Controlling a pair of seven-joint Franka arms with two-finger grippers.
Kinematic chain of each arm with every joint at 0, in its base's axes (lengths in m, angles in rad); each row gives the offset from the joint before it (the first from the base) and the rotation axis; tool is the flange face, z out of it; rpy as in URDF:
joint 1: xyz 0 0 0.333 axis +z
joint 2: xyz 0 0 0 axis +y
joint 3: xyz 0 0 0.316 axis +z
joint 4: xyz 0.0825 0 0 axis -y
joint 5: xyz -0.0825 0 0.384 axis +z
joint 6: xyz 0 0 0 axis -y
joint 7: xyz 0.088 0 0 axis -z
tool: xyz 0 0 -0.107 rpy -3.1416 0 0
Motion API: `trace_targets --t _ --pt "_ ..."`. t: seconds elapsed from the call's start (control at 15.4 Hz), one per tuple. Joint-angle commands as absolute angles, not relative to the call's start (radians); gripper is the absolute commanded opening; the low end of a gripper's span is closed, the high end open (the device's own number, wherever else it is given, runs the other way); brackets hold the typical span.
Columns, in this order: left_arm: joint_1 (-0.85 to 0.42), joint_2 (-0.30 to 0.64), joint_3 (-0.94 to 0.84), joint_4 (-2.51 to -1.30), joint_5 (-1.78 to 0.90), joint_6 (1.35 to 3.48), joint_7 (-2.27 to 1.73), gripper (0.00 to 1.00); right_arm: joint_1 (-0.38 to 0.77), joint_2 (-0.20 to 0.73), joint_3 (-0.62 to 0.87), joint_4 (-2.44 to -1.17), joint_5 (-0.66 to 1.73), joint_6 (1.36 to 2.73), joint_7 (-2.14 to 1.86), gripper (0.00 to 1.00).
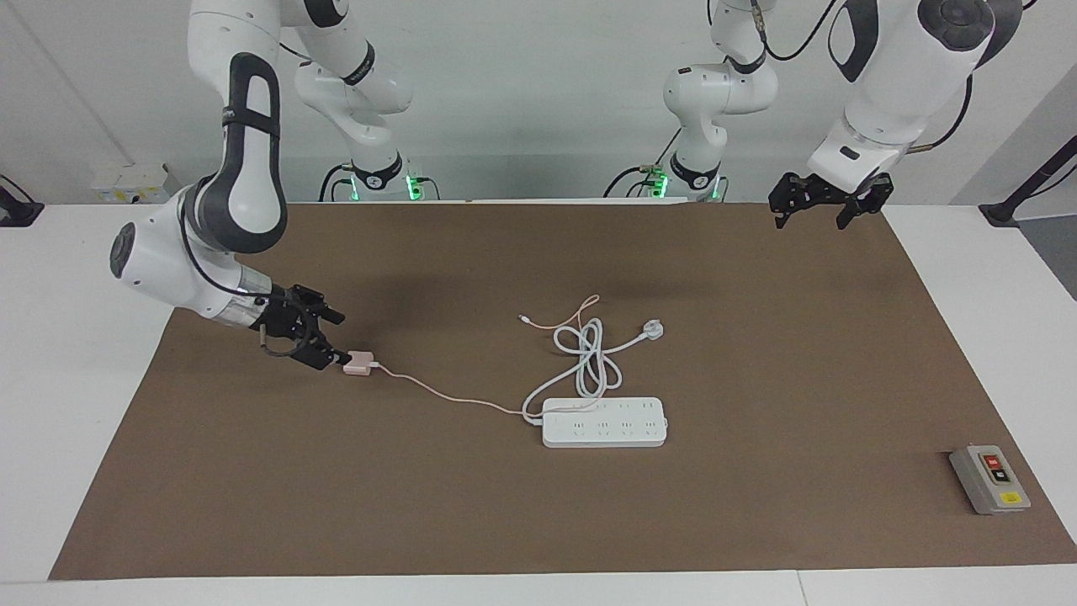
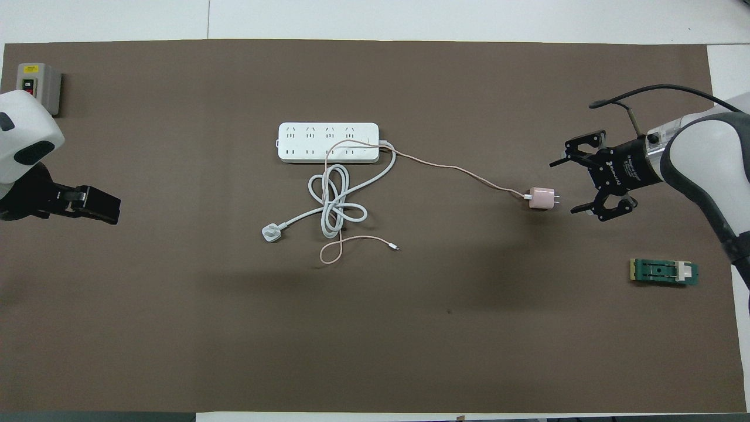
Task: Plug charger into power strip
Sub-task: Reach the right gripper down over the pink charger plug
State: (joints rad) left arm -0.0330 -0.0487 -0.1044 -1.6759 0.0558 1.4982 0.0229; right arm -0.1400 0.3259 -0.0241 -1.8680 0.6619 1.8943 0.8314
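- Right gripper (image 2: 565, 186) had its fingers spread apart, empty, low over the mat
- Charger (image 2: 542, 198) lay just at its 9 o'clock in the overhead view, prongs toward it, not yet grasped

A brown mat (image 1: 757, 505) covers the white table (image 1: 67, 379).

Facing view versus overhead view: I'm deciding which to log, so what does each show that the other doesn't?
Only the facing view shows both arm bases and the right gripper low, close by the charger.

Only the overhead view shows the green block and a gap between the open right gripper's fingers and the charger's prongs.

Both show the power strip, the switch box, and the left gripper waiting.
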Motion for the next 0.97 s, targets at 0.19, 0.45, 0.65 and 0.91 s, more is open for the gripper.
trace_targets --t 0.19,0.45,0.65,0.91 --pt "-0.021 -0.064 -0.109 -1.687 0.064 1.491 0.037 1.0 -0.196 0.39 -0.015 -1.905 0.755 1.855 0.857 1.0" --pt "-0.021 -0.064 -0.109 -1.687 0.064 1.491 0.037 1.0 -0.193 0.39 -0.015 -1.939 0.752 1.836 0.844 1.0" --pt "-0.021 -0.064 -0.109 -1.687 0.064 1.491 0.037 1.0 -0.193 0.394 -0.017 -1.951 0.749 1.851 0.803 1.0" --pt "-0.021 -0.064 -0.109 -1.687 0.064 1.491 0.037 1.0 -0.192 0.399 -0.015 -1.965 0.749 1.937 0.782 1.0"
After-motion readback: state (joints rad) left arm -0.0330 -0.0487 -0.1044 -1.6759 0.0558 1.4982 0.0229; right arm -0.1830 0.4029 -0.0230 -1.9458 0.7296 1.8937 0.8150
